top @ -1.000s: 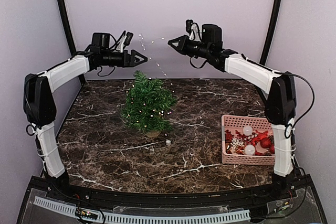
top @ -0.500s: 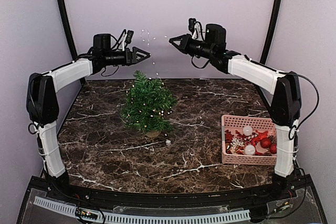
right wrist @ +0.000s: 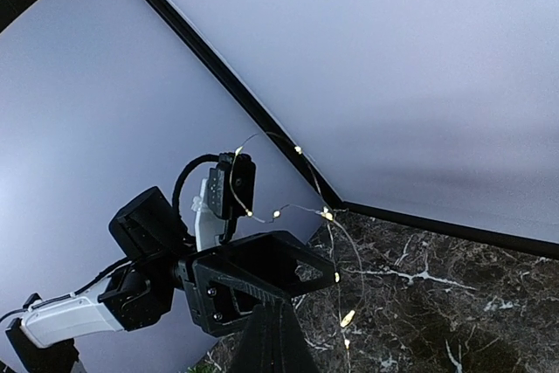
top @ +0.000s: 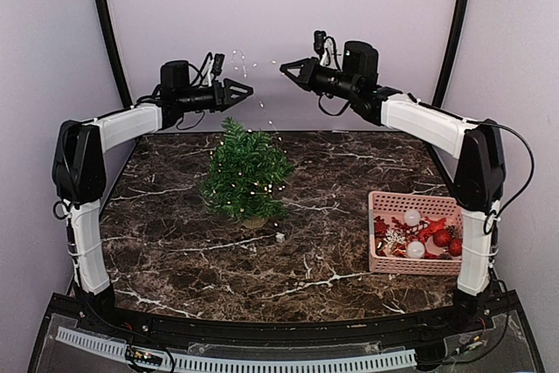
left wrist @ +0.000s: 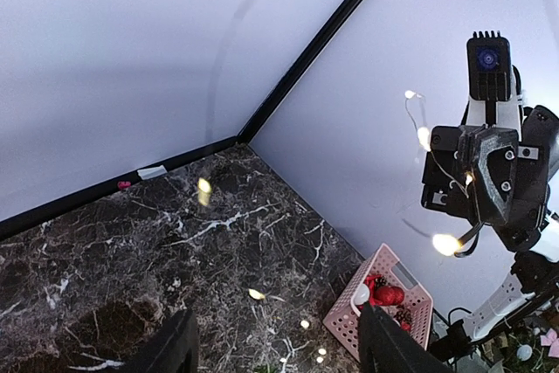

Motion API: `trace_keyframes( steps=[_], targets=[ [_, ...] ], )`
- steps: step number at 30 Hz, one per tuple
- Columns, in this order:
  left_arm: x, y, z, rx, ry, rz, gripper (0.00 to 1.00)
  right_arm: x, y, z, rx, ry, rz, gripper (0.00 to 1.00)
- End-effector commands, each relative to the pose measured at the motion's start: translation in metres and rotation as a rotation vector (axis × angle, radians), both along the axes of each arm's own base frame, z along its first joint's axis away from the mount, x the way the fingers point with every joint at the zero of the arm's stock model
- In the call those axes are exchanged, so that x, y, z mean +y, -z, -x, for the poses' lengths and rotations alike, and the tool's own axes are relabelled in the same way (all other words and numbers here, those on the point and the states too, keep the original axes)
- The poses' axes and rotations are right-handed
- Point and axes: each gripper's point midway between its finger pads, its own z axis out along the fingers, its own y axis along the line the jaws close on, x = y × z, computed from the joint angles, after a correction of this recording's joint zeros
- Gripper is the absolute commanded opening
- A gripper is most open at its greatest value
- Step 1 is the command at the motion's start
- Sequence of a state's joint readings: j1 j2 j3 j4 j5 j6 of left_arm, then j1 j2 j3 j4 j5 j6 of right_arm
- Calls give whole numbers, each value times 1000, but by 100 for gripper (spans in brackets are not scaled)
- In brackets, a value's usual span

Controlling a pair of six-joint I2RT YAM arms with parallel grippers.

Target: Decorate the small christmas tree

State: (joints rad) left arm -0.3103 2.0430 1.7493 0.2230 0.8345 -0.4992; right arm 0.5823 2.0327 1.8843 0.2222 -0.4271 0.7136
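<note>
Your right gripper (top: 283, 67) pinches the light string (right wrist: 327, 213); your left gripper (top: 250, 89) is spread. Miss the thin wire and slack may snag the tree (top: 244, 172) and tip it.

Pink basket (left wrist: 342, 322) w/ red ornaments (left wrist: 389, 294)

Wht arms (top: 122, 118), blk joints (top: 79, 163), cables (top: 522, 163)
</note>
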Motion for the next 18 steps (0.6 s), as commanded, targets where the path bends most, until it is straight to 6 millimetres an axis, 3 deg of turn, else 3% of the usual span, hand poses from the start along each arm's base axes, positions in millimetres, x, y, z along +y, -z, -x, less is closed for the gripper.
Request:
trace_keyframes(
  steps=[1, 5, 13, 18],
  targets=[
    [-7, -19, 5, -41, 31, 61, 57, 2, -36, 21, -75, -37, -54, 0],
    [-9, -16, 0, -28, 29, 64, 44, 2, -34, 24, -75, -39, -52, 0],
    [-10, -12, -4, -5, 23, 78, 35, 3, -36, 30, -79, -49, -56, 0],
    [-11, -17, -3, -22, 30, 88, 2, 2, -33, 31, -73, -45, -51, 0]
  ],
)
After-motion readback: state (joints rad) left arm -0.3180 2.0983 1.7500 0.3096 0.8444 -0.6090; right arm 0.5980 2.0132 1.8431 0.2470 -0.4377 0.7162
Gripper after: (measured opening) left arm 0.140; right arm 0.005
